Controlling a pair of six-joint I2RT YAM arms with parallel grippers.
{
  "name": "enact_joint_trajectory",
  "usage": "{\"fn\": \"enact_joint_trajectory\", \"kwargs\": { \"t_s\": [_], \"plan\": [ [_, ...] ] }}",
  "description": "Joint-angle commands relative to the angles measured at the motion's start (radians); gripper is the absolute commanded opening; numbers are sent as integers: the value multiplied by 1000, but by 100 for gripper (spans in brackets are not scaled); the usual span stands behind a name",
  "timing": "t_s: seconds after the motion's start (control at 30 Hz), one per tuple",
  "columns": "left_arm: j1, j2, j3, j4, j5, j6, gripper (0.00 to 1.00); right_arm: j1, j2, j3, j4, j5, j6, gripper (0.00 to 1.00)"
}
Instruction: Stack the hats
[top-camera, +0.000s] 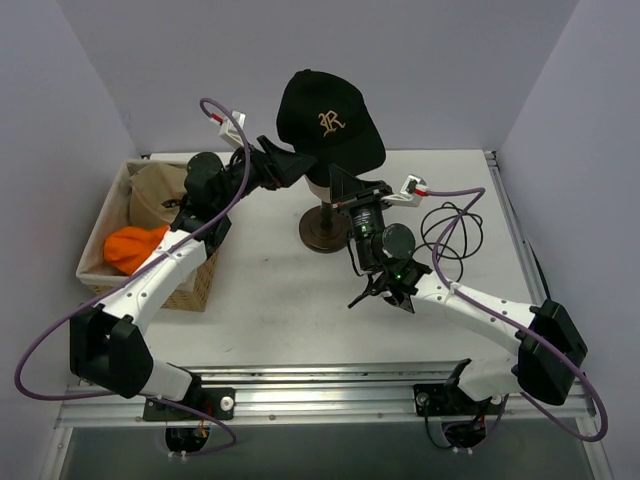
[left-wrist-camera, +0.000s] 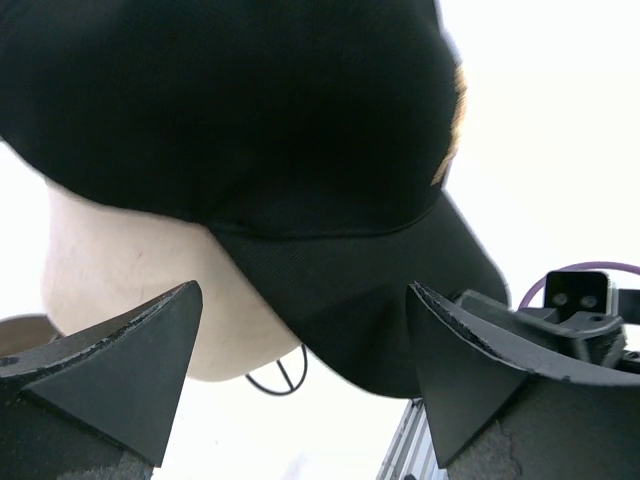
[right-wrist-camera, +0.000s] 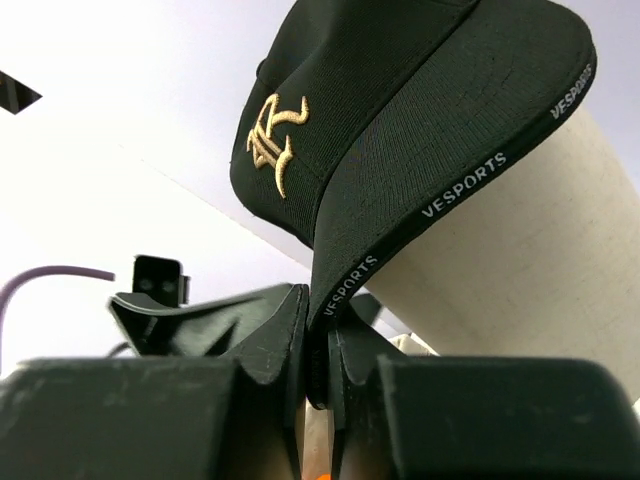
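Right tool (right-wrist-camera: 318, 335) clamps the brim of the black cap (right-wrist-camera: 385, 95) above it.

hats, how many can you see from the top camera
3. The black cap sits on the head form. The tan cap and the orange hat lie in the basket on the left. More may be hidden beneath those two.

The black cap (top-camera: 330, 120) bears a gold R; the head form (left-wrist-camera: 120, 270) is cream.
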Motion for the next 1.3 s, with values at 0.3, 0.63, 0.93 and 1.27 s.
{"fn": "enact_joint_trajectory", "kwargs": {
  "t_s": [0.3, 0.63, 0.93, 1.27],
  "plan": [
    [2, 5, -80, 328, 87, -109, 90, 0, 16, -13, 148, 16, 36, 0],
    [2, 78, -54, 453, 174, -172, 84, -3, -30, -61, 154, 4, 27, 15],
    [5, 116, -40, 491, 196, -204, 52, -27, -59, -74, 113, -65, 21, 39],
    [30, 116, -21, 476, 214, -223, 12, -106, -239, -120, -215, -199, 24, 57]
  ]
}}
